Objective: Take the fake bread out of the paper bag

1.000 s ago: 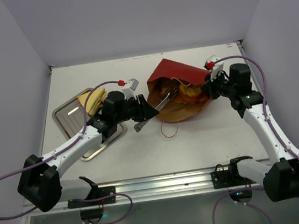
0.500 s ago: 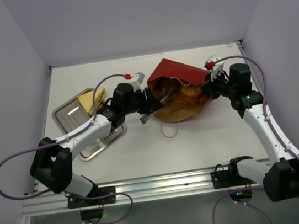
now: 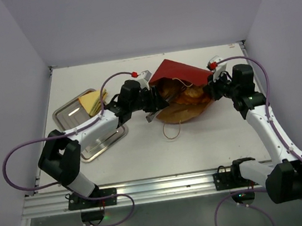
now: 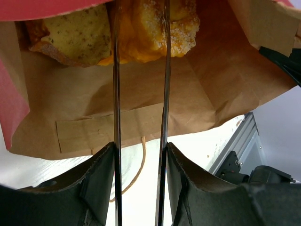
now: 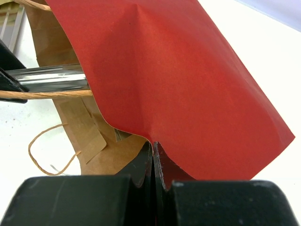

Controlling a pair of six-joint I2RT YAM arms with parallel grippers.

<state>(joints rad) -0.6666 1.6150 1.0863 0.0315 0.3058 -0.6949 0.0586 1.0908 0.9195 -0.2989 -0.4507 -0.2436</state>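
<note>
The dark red paper bag lies on its side with its brown mouth facing the front. My right gripper is shut on its upper red edge and holds the mouth open. My left gripper is shut on metal tongs, whose two arms reach into the bag. In the left wrist view the tong tips straddle a golden sugared roll, beside a speckled brown piece. Bread also shows inside the bag from above. A pale-yellow sandwich wedge lies on the tray.
A square metal tray sits at the left with its middle under my left arm. The bag's tan cord handle loops onto the table in front of the bag. White walls close in the back and sides.
My left arm has swung right and pushed the tongs deeper into the bag's mouth. My right gripper and the bag have stayed in place.
</note>
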